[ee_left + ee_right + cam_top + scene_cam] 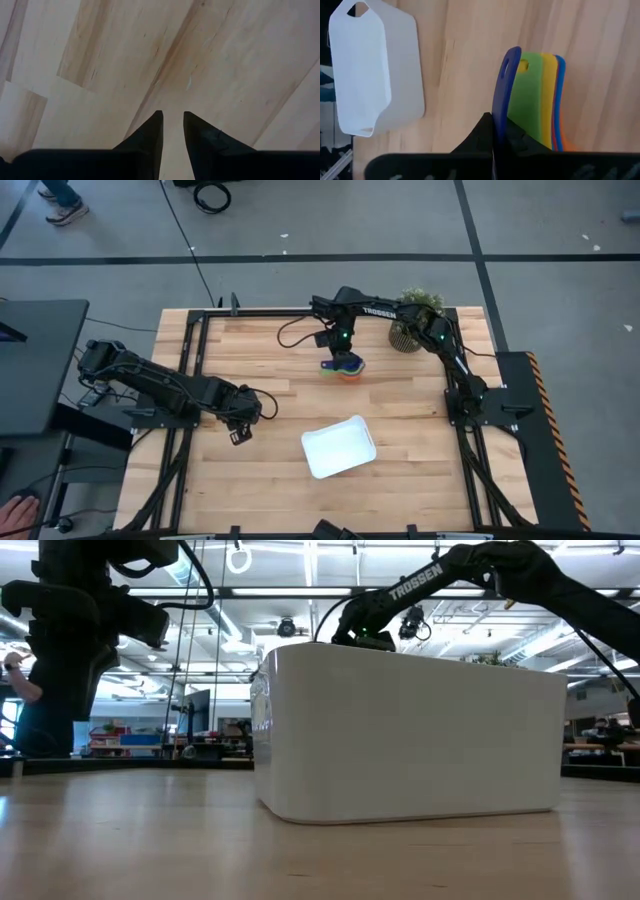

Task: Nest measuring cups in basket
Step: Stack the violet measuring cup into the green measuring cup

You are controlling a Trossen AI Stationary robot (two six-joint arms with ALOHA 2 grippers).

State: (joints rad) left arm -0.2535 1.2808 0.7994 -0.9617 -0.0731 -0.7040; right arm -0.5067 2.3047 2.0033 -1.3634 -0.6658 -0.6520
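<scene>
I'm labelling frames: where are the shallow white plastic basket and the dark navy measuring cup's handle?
shallow white plastic basket [339, 448]: high view, bare floor.
dark navy measuring cup [503, 90]: right wrist view, flat handle, above the gripper's fingers.

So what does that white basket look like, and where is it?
The basket is a shallow white plastic tray with rounded corners and a cut-out handle hole in one end. It looks smooth and empty. It sits flat on the wooden table, turned at a slant, near the front. Nothing touches it; both grippers are away from it.
</scene>
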